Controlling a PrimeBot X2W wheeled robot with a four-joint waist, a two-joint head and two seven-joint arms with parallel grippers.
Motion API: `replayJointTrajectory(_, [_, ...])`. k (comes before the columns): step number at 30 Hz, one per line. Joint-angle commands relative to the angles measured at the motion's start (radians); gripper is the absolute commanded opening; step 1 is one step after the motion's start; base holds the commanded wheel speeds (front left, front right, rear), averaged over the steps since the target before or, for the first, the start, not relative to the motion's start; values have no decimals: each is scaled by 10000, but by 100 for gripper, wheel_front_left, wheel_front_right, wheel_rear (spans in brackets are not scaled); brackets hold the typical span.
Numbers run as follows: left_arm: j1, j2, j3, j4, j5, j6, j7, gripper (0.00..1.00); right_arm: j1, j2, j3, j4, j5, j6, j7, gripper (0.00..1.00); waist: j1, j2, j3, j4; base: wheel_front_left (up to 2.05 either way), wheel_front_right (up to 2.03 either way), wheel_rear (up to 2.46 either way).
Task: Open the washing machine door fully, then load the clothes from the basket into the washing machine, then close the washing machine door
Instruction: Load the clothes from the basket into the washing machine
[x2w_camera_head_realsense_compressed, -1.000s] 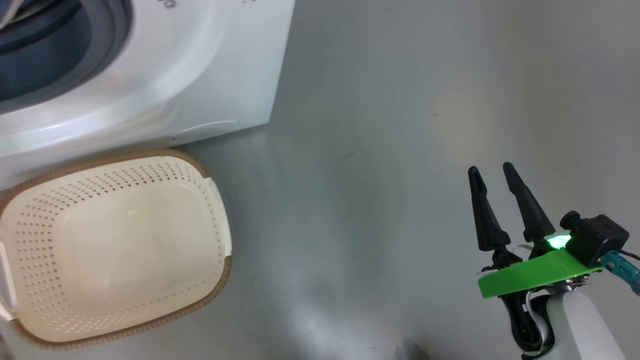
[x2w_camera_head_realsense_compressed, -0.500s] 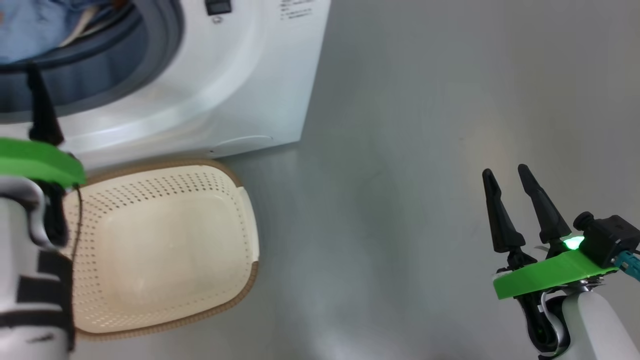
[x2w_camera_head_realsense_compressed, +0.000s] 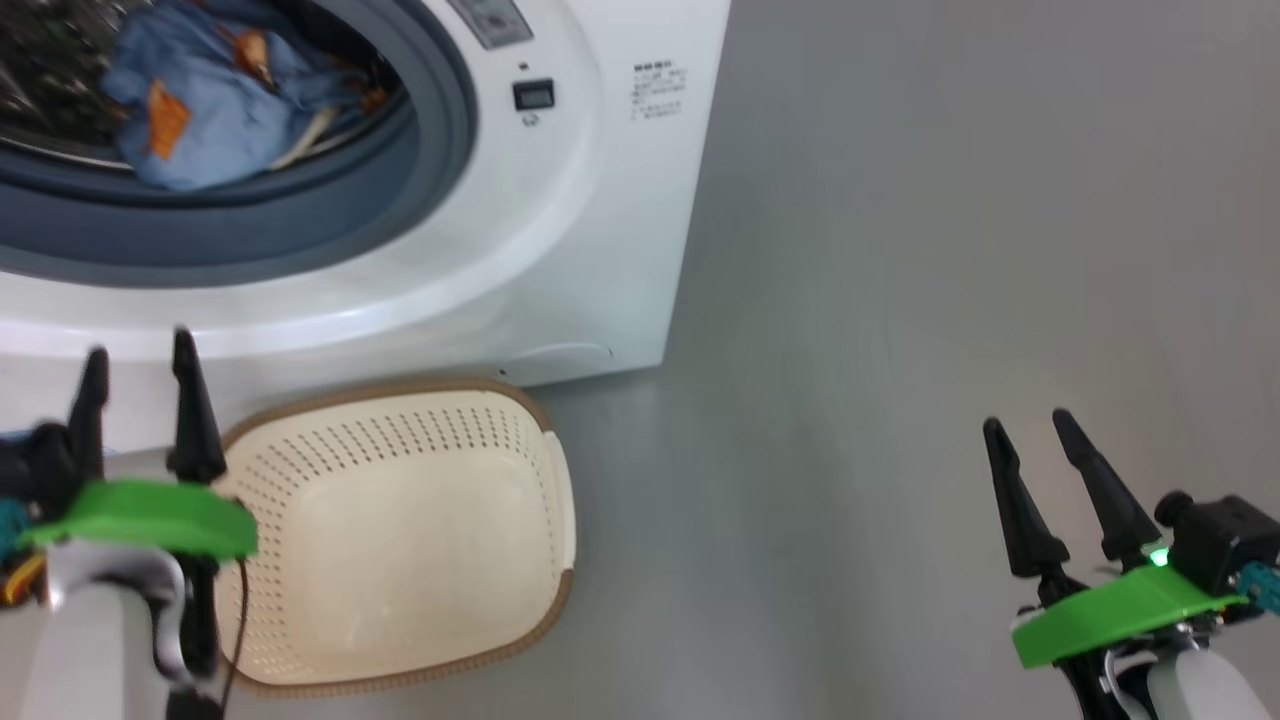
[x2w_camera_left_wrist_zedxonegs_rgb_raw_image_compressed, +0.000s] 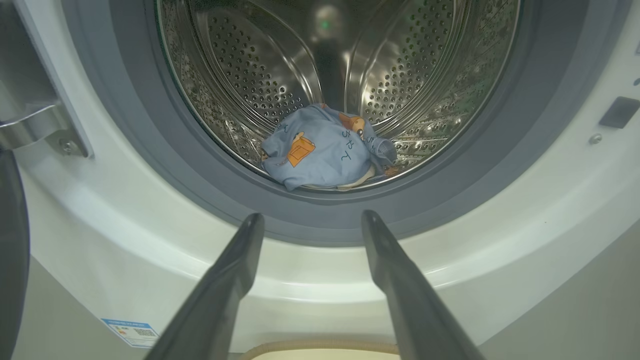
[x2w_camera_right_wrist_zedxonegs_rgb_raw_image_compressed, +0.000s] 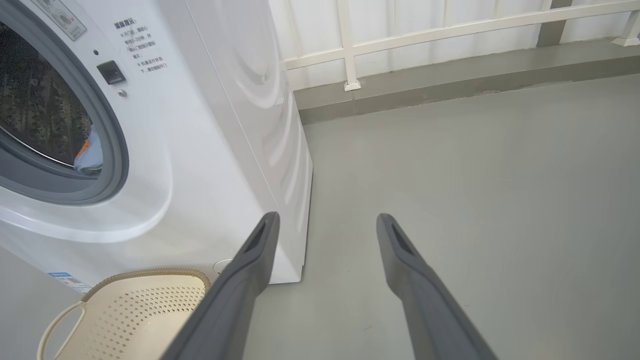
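Over the last second the head camera has swung up toward the washing machine (x2w_camera_head_realsense_compressed: 600, 200), so the whole picture has shifted rather than the things in it. The drum (x2w_camera_left_wrist_zedxonegs_rgb_raw_image_compressed: 240, 75) mouth, which was only a dark sliver, now shows much more. The left end effector (x2w_camera_head_realsense_compressed: 139, 345), absent a second ago, has come in at the lower left, above the basket's left end. It is released, fingers apart and holding nothing. The right end effector (x2w_camera_head_realsense_compressed: 1025, 420) hangs well off to the right over bare floor in much the same pose as before, also released and empty. The clothes (x2w_camera_head_realsense_compressed: 200, 110), a light-blue bundle with orange patches, lie at the front of the drum floor, just behind the grey gasket. The basket (x2w_camera_head_realsense_compressed: 420, 540) stands empty against the machine's foot. Loading looks finished, and only shutting the door (x2w_camera_left_wrist_zedxonegs_rgb_raw_image_compressed: 10, 260) is left; it seems to be the dark edge swung out past the hinge in the left wrist view. The floor (x2w_camera_head_realsense_compressed: 900, 300) is smooth grey with a slight sheen, and a white railing (x2w_camera_right_wrist_zedxonegs_rgb_raw_image_compressed: 450, 30) runs behind it.
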Motion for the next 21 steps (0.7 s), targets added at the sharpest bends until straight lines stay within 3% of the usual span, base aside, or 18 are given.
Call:
replayJointTrajectory(1, [391, 253, 289, -431, 116, -15, -53, 100, 263, -197, 173, -168, -26, 27, -48, 100, 0, 0, -646, 342, 0, 0, 0])
replayJointTrajectory(21, [3980, -69, 64, -2293, 171, -15, -53, 100, 1786, -573, -72, -95, 132, 27, -48, 100, 0, 0, -2377, 840, 0, 0, 0])
